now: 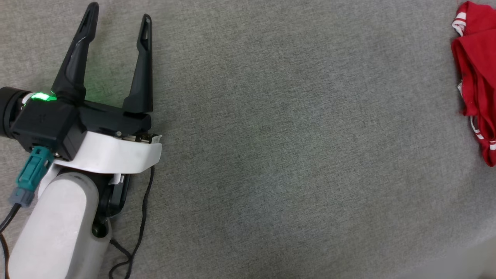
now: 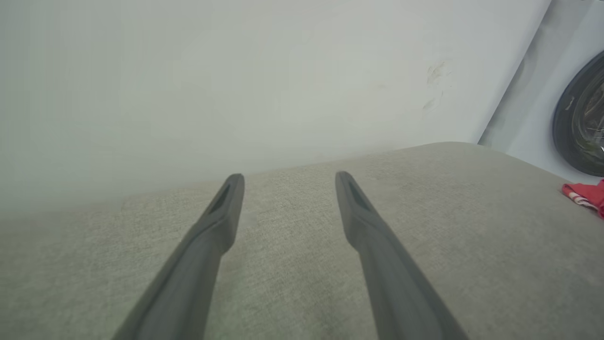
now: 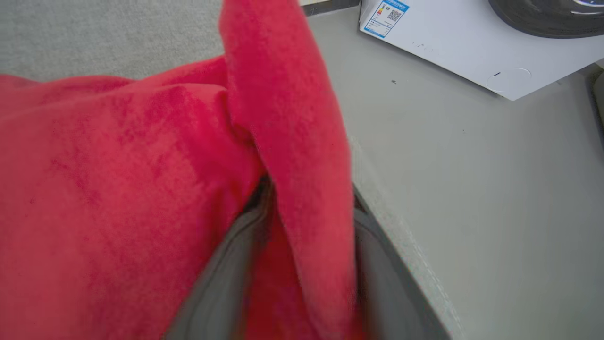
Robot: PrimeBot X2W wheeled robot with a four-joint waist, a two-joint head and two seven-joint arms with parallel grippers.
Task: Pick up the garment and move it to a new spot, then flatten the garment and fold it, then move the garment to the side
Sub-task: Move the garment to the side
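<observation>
The garment (image 1: 478,77) lies bunched up at the right edge of the counter (image 1: 290,155). It is red with striped trim, and it sits in soft lumps, not spread out flat. Past that edge of the counter there is the floor (image 3: 472,189) and a white machine (image 3: 448,42).

The left hand (image 1: 119,11) hangs over the left part of the counter. Its two fingers are spread wide and there is nothing between them.

The right hand (image 3: 309,198) is right at the garment, at the counter's right edge. A tall fold of red cloth stands up between its two fingers (image 3: 222,283). The picture is blurry there, so I cannot tell if the fingers are pinching the fold or have let it go.

This could be one of two things. The right hand may be taking hold of the garment to carry it to a new spot. Or it may be putting the garment down at the side of the counter.

Either way, I think the hand should go slowly. The cloth looks thin and slippy, so it could catch on a finger or slide off the counter's edge to the floor. It would also help to keep most of the garment resting on the counter.
</observation>
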